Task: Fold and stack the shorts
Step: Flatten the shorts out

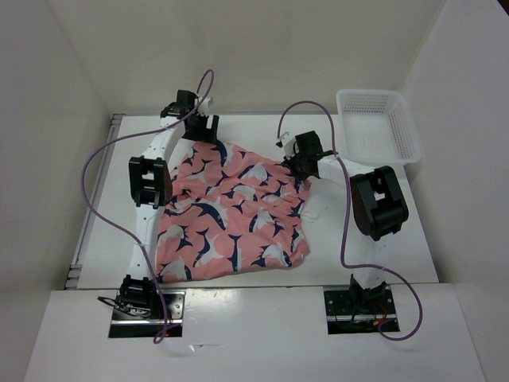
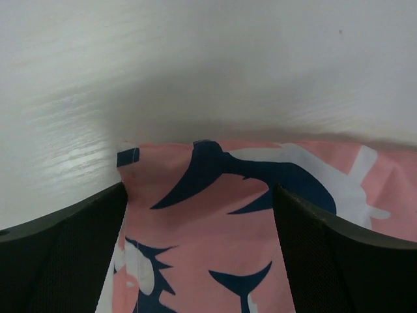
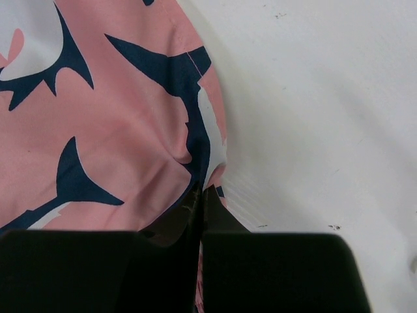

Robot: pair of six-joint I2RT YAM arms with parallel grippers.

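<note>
The shorts (image 1: pixel 231 215) lie spread in the middle of the table (image 1: pixel 398 255), between my two arms, and the near edge, towards 6 o'clock, is a little wrinkled. The cloth looks thin, soft and light. I judge it will sag, crease and slide easily on the smooth top, so it is better to take it at a corner or along a hem, not in the middle. At the 11 o'clock corner my left gripper (image 2: pixel 201 195) stands with the jaws wide apart. The corner lies loose between them and nothing is gripped. At 2 o'clock my right gripper (image 3: pixel 199 195) is clenched on the edge of the cloth, with a small pleat pinched between the fingers. Farther, also towards 2 o'clock, the white basket (image 1: pixel 380 156) stands apart from the shorts
</note>
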